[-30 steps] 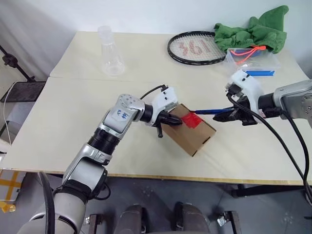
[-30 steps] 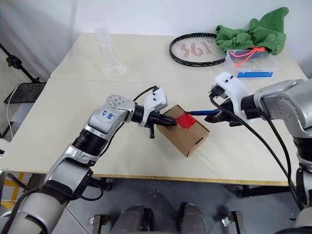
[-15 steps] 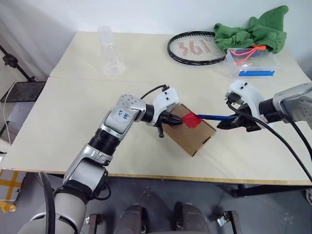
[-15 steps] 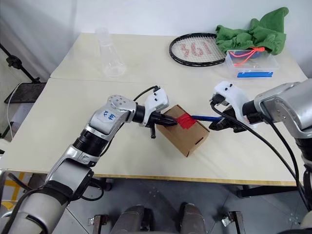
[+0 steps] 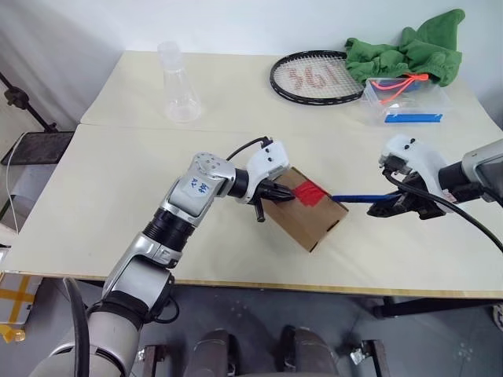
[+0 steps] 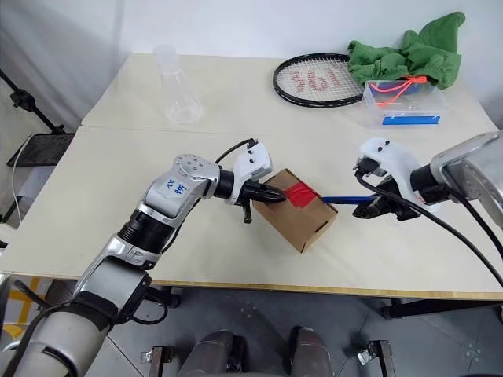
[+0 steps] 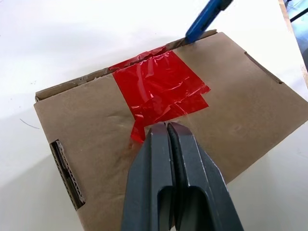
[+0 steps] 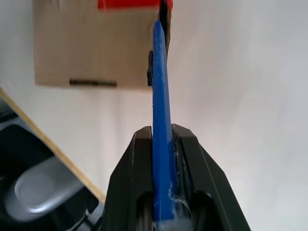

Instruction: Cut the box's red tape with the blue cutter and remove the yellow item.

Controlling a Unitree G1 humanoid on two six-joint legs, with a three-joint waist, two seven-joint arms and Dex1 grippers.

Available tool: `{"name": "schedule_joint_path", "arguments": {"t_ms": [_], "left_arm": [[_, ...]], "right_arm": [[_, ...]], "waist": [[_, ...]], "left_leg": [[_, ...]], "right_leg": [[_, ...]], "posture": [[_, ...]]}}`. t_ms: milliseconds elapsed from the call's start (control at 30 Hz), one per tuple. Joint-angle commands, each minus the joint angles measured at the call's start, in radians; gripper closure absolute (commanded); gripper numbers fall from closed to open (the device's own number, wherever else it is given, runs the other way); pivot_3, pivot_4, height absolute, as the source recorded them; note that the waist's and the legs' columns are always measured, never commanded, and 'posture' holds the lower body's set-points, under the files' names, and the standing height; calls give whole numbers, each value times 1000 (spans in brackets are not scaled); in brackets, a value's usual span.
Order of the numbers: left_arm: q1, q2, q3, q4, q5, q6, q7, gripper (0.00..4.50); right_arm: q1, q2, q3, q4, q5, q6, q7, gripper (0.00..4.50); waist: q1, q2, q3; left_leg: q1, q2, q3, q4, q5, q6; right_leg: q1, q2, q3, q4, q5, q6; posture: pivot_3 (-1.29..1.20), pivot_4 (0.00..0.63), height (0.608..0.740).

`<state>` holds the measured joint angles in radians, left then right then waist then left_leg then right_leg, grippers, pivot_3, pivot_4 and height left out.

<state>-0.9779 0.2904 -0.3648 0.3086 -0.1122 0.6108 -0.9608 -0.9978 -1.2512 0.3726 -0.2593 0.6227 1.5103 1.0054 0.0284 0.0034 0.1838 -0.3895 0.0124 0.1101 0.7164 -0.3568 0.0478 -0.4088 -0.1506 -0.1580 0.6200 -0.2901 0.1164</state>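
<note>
Brown cardboard, the box (image 5: 308, 206) lies on the pale desk (image 5: 118, 188) turned at an angle, with the red tape (image 7: 159, 91) across its top face reaching the flap edge on the far side. The left tool (image 7: 167, 132) has its 2 black fingers pressed together and resting on the carton's top just at the near end of the tape, apparently as a brace so the light carton does not slide under a blade. The right tool (image 8: 162, 139) pinches the blue cutter (image 5: 360, 197) by its rear end, so most of the slim body reaches out toward the box; its tip sits at the box's far edge beside the tape, as the left wrist view shows. That low, nearly level hold suits running the tip along the seam. The tape looks wrinkled, but whether it is cut through I cannot tell, and the flaps lie shut.
</note>
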Motion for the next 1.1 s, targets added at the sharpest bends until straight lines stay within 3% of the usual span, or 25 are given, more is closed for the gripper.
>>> {"name": "schedule_joint_path", "arguments": {"t_ms": [33,100,333,533,600,633,733,1000,1033,1100], "left_arm": [[15,-2,-29,50,41,13,12,4448],[13,-2,-27,60,43,6,12,4448],[9,8,11,64,24,-4,11,4448],[-4,-3,46,73,2,-7,5,4448],[-7,-11,56,65,-15,-23,-17,4448],[-11,-16,66,59,-30,-22,-31,4448],[-27,-26,94,47,-66,-6,-58,4448],[-67,-8,159,-20,-139,101,-83,4448],[-71,-2,165,-33,-149,121,-83,4500],[-72,10,172,-57,-164,153,-81,4500]], "right_arm": [[13,-47,-41,-30,11,10,21,4359],[36,-63,-81,-38,19,1,22,4359],[273,-96,-522,-39,62,-51,1,4359],[524,63,-830,-71,35,-112,-99,4359],[593,175,-920,-22,30,-170,-141,4359],[651,253,-955,38,8,-239,-167,4359],[749,395,-995,206,-48,-394,-235,4359],[758,475,-948,387,-49,-497,-268,4359],[747,475,-945,394,-43,-489,-278,3656],[735,466,-936,391,-36,-480,-288,3112]], "waist": [[1,0,0],[2,0,0],[1,0,0],[-1,-2,-1],[-1,-3,-1],[-1,-3,-2],[5,-3,-60],[-8,9,-71],[-9,10,-72],[-10,13,-74]], "left_leg": [[0,0,0,0,0,0],[0,0,0,0,0,0],[0,0,0,1,0,0],[1,0,0,1,0,0],[1,0,0,0,0,0],[1,0,0,1,0,0],[-2,-8,2,-3,0,-1],[1,-10,7,-8,2,2],[1,-10,7,-9,3,2],[2,-10,6,-10,3,2]], "right_leg": [[0,0,0,0,0,0],[0,0,0,0,0,0],[1,0,0,0,0,0],[2,0,0,1,0,0],[2,0,0,1,0,0],[1,1,0,1,0,1],[-2,2,-2,1,0,1],[3,1,3,-9,3,5],[3,2,3,-9,3,5],[3,2,4,-9,3,5]], "posture": [[0,150,740],[0,150,740],[0,150,740],[0,150,740],[0,150,740],[0,0,740],[0,0,740],[0,0,740],[0,0,740],[0,0,740]]}}
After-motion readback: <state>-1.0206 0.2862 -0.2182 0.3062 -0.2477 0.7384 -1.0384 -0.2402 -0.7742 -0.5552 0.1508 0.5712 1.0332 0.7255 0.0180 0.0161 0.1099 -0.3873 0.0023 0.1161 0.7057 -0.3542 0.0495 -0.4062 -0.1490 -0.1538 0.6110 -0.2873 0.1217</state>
